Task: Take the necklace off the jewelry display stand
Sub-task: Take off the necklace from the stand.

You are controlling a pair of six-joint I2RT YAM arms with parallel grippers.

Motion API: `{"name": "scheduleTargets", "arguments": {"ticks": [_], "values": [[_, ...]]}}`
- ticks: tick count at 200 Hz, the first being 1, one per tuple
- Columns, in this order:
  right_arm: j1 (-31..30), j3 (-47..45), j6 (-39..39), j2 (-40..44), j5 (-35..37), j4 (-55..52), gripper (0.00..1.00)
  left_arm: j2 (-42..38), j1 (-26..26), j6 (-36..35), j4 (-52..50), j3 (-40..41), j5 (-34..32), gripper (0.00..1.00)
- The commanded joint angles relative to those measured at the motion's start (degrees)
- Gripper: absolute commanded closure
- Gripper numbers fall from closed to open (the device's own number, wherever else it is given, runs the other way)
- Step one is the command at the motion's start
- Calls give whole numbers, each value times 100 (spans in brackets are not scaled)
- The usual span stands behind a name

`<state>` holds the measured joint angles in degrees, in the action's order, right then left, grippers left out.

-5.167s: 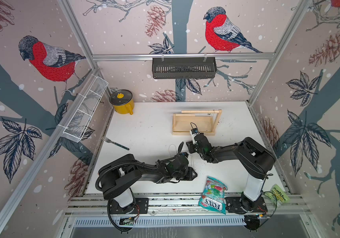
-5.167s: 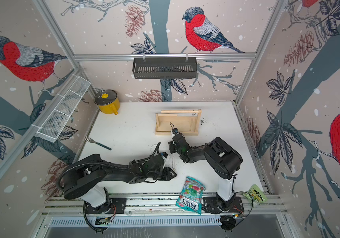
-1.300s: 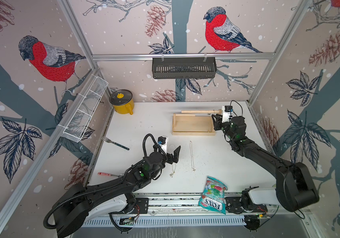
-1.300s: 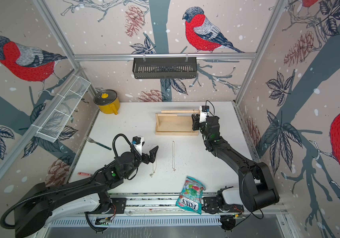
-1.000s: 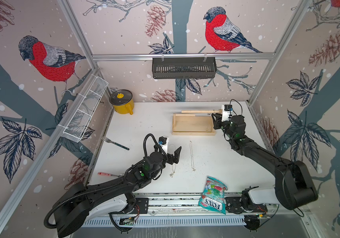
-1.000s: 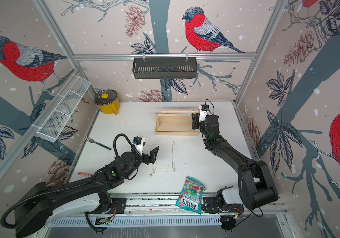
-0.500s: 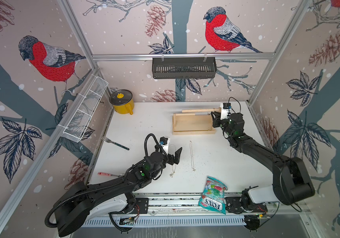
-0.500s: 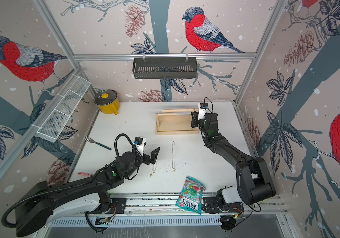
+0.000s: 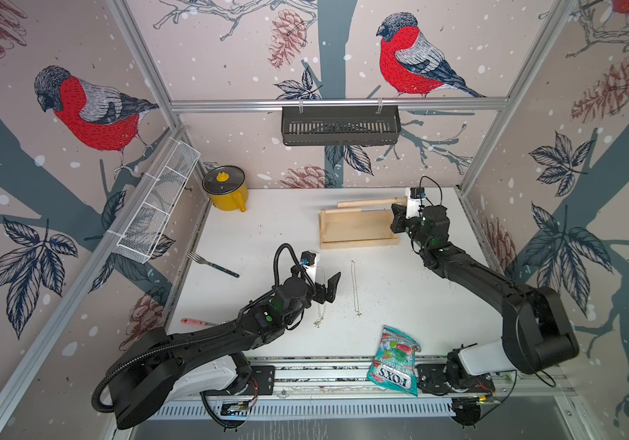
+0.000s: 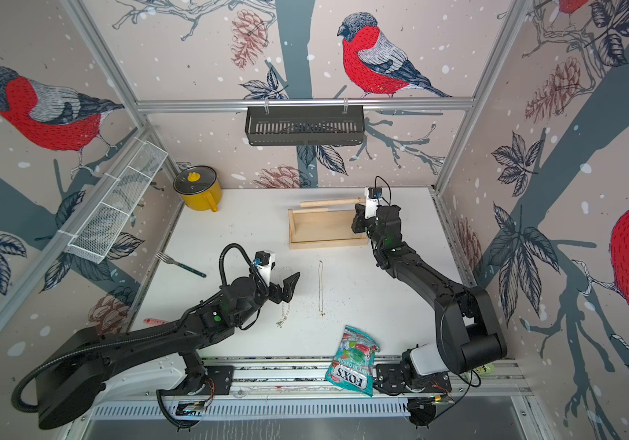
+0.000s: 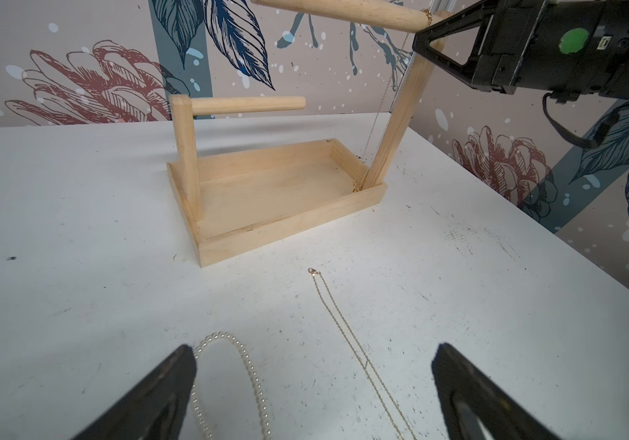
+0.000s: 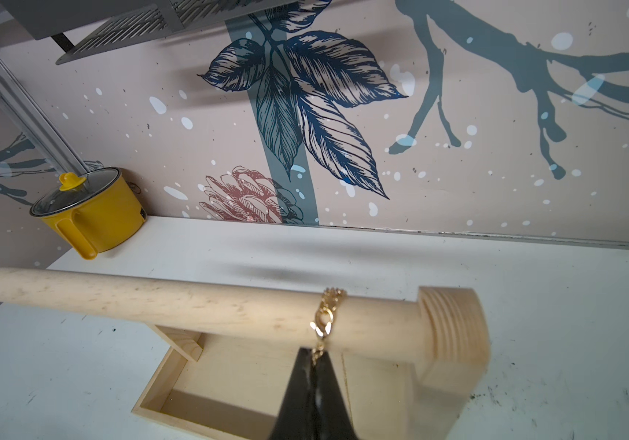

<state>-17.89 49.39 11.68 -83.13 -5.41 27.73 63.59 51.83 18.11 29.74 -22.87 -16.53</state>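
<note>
Two right jaws are pressed together, pinching the gold necklace (image 12: 332,301) just under its clasp (image 12: 321,327). Right above them the chain loops over the dowel bar (image 12: 153,301) of the jewelry display stand (image 11: 275,224), beside the tall post (image 12: 454,343). It seems light, limp and slippery; near the clasp is a good hold. Left jaws stand spread, far off over the tabletop (image 11: 77,228).
</note>
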Motion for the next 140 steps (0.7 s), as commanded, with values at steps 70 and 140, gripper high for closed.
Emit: {"name": "scheduleTargets", "arguments": {"ticks": [70, 140], "values": [[-272, 96, -214, 25, 87, -135, 98, 498, -578, 360, 386, -151, 464, 3], [-726, 235, -307, -18, 243, -242, 98, 697, -616, 369, 496, -116, 493, 3]]}}
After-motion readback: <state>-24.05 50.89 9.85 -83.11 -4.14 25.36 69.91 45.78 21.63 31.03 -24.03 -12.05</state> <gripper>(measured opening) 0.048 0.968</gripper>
